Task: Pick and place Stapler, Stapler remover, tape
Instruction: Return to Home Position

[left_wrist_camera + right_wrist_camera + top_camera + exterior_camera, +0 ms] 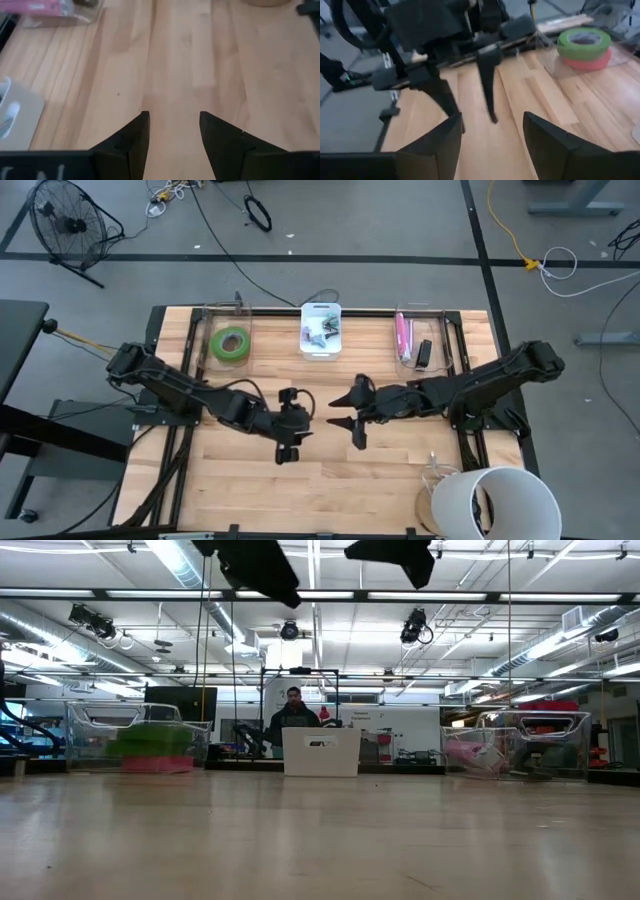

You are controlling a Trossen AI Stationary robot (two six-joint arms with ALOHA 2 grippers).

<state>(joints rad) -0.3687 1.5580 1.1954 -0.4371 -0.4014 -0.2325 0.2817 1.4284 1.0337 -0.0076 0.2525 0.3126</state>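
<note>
Left gripper point(289, 432): hangs over the bare middle of the wooden table point(400, 480). Its fingers point(131, 142) are spread apart with nothing between them, and the left wrist view shows only planks below.

Right gripper point(347, 418): just beside the left gripper, facing it across a narrow gap above the table's centre. Its fingers point(440, 147) are parted and hold nothing.

Tape point(230, 343): green tape is stacked on a red-pink roll point(592, 61) inside the left transparent bin point(205, 330). The bin sits at the table's far edge, beyond the left gripper and off to its left, well apart from it.

White bin point(321, 308): at the far edge, straight beyond the gap between the two grippers. Small light and dark items lie inside, too small to tell apart.

Right transparent bin point(440, 320): at the far edge, beyond the right gripper and off to its right. A long pink stapler point(402, 335) lies inside, with a shorter black item point(424, 352) beside it.

White bucket point(500, 500): at the near right corner, on the near side of the right gripper and well apart from it.

Person point(293, 712): in the room past the table. In the low view the person shows behind the white bin.
</note>
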